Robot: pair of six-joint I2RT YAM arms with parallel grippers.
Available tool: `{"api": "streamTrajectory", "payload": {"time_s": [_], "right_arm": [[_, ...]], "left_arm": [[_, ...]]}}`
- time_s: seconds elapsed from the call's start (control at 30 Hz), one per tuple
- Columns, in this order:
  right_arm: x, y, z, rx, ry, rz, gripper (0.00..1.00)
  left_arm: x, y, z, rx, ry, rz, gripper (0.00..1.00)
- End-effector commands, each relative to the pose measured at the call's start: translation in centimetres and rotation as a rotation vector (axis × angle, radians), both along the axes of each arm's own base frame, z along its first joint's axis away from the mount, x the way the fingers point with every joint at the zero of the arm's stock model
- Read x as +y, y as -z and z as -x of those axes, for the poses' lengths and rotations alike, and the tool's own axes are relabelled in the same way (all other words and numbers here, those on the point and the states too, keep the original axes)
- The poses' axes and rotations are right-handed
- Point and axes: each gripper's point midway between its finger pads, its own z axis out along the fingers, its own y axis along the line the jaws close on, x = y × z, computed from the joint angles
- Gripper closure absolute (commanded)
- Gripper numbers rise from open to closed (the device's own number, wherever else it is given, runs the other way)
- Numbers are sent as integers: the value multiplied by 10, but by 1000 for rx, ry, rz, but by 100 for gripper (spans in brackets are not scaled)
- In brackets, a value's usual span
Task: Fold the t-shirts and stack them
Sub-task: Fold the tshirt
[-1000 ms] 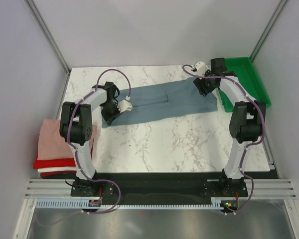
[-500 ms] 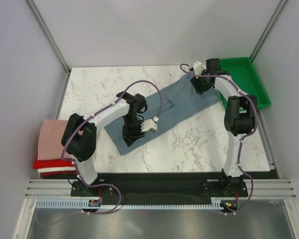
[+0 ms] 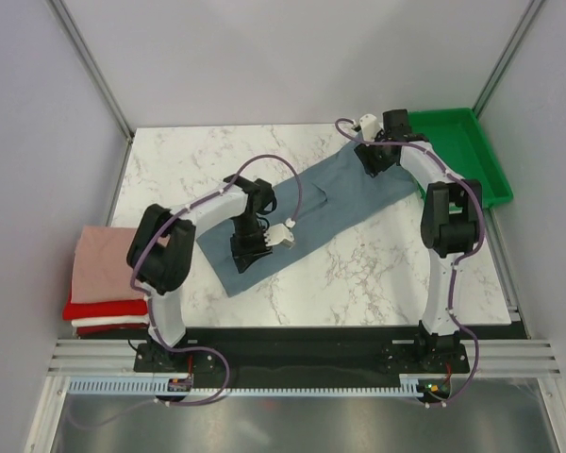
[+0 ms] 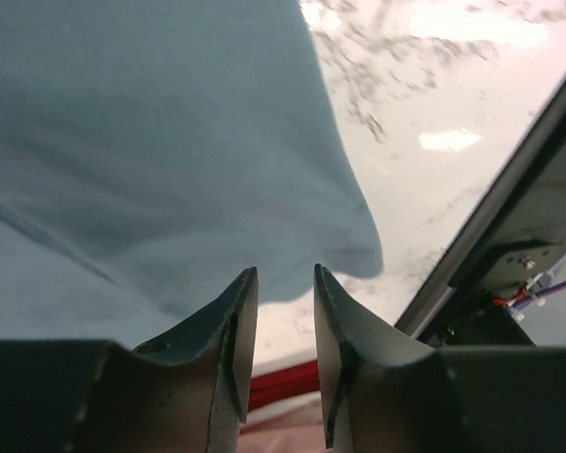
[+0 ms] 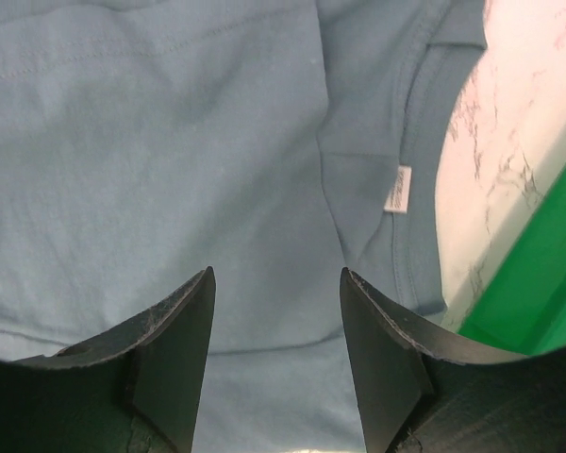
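Observation:
The slate blue-grey t-shirt [image 3: 307,212] lies flat and slanted across the marble table [image 3: 170,170], from near left to far right. My left gripper [image 3: 243,257] hovers over its near-left end, open a narrow way with nothing between the fingers [image 4: 335,330]; in the left wrist view the shirt's edge [image 4: 170,170] lies beyond the tips. My right gripper [image 3: 373,162] is open above the shirt's far-right collar end [image 5: 170,142], close to the white neck label [image 5: 396,189]. Folded pink, red and white t-shirts [image 3: 104,274] are stacked at the table's left edge.
A green plastic tray [image 3: 467,151] stands at the far right of the table, close beside the right arm, its rim [image 5: 538,283] showing in the right wrist view. Grey walls enclose the table on three sides.
The left gripper carried the shirt's left end toward the near edge, swinging the shirt onto a slant, then let go and now stands open. The right gripper shifted slightly left.

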Motion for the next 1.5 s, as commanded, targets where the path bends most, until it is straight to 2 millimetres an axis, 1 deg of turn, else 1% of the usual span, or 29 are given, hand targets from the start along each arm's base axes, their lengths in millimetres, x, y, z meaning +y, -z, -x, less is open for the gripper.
{"api": "streamTrajectory", "payload": {"time_s": [0.0,0.17,0.2,0.27,0.3,0.37,0.4,0.5,0.53,0.57,0.6,0.63,0.73,0.83,0.87,0.93,0.97,1.03,1.07,1.1,1.13,1.17,1.2,1.23,1.27,1.3,1.33,1.37,1.47], "right_arm": [[11,1,-16,-33,0,22,37],[12,21,-26,-17,-1,56,37],[12,34,-26,2,-2,77,37],[15,41,-31,7,-7,87,38],[15,53,-31,24,-12,92,38],[17,55,-39,14,-12,91,38],[20,69,-40,30,-16,92,38],[33,80,-56,15,-23,79,38],[37,81,-61,6,-27,77,38],[45,70,-73,-37,-32,67,37],[55,83,-75,-29,-46,65,38],[64,82,-79,-41,-57,57,37],[98,70,-89,-103,-96,35,36],[116,40,-100,-195,-82,19,34],[117,21,-107,-239,-63,6,34],[110,-19,-114,-312,-22,-4,33],[106,-49,-115,-356,-8,-15,32],[95,-77,-115,-390,35,-50,32],[90,-79,-111,-386,45,-63,32],[80,-112,-107,-433,61,-86,32],[78,-105,-100,-416,58,-104,32],[74,-131,-92,-447,56,-116,32],[74,-132,-86,-441,52,-116,32],[72,-119,-77,-405,43,-106,32],[71,-129,-68,-409,36,-107,32],[72,-127,-62,-398,27,-106,32],[69,-108,-51,-349,25,-96,32],[70,-111,-43,-343,10,-101,32],[66,-76,-23,-247,9,-89,33]], "left_arm": [[-10,28,-15,-23,-62,2,64],[-15,47,-20,-34,-59,-3,65],[-16,52,-16,-24,-47,-21,65],[-16,55,-12,-16,-26,-31,66],[-15,57,-8,-8,-17,-38,66],[-18,58,-2,-2,0,-43,66],[-19,60,2,5,9,-46,66],[-30,63,15,21,53,-58,66],[-43,63,24,27,90,-49,66],[-50,67,31,41,95,-56,66],[-63,64,29,28,107,-38,66],[-78,64,37,25,145,-28,66],[-110,59,40,9,174,3,66],[-126,36,43,7,164,18,64],[-127,26,44,12,146,20,63],[-127,-4,43,-18,139,50,62],[-127,-16,44,-33,135,66,62],[-125,-40,43,-78,130,105,61],[-124,-44,43,-91,120,107,60],[-122,-47,43,-100,116,106,60],[-120,-51,41,-119,113,113,60],[-116,-46,41,-120,109,103,60],[-115,-43,40,-128,104,102,60],[-112,-38,37,-134,94,94,60],[-112,-28,34,-140,93,98,60],[-111,-22,31,-140,86,99,60],[-111,-16,29,-142,84,103,61],[-112,-3,27,-142,88,107,61],[-114,21,25,-119,90,100,63]]}}
